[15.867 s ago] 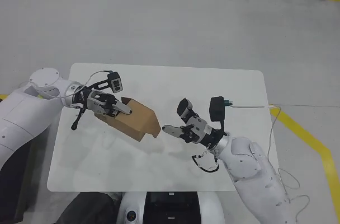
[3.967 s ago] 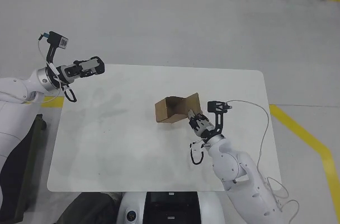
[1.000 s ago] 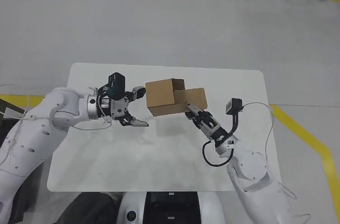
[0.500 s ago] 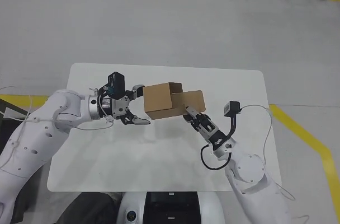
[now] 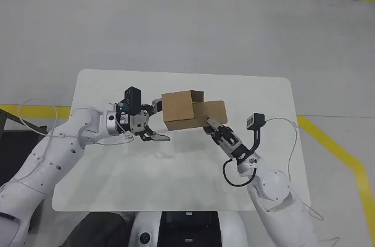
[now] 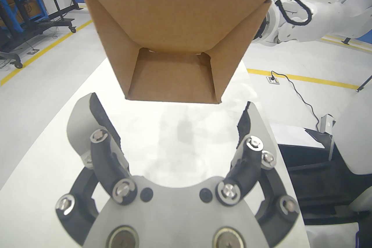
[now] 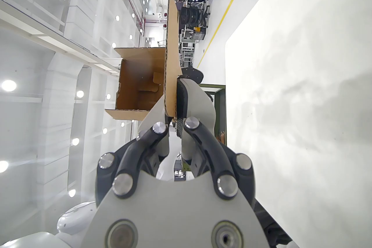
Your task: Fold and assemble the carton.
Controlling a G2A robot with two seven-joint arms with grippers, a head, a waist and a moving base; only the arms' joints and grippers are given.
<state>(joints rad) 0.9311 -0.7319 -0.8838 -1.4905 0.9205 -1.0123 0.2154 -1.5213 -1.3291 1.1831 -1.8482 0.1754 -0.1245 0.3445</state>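
One second brought the open left gripper (image 6: 170,104) nearer the carton (image 6: 174,13) that the right gripper (image 7: 173,108) pinched aloft, ready for folding.

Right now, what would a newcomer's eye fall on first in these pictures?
The brown carton, held off the white table over its far half, folded-in bottom facing the left gripper. That gripper is open, just short of the carton; the right gripper is shut on a flap at the opposite side.
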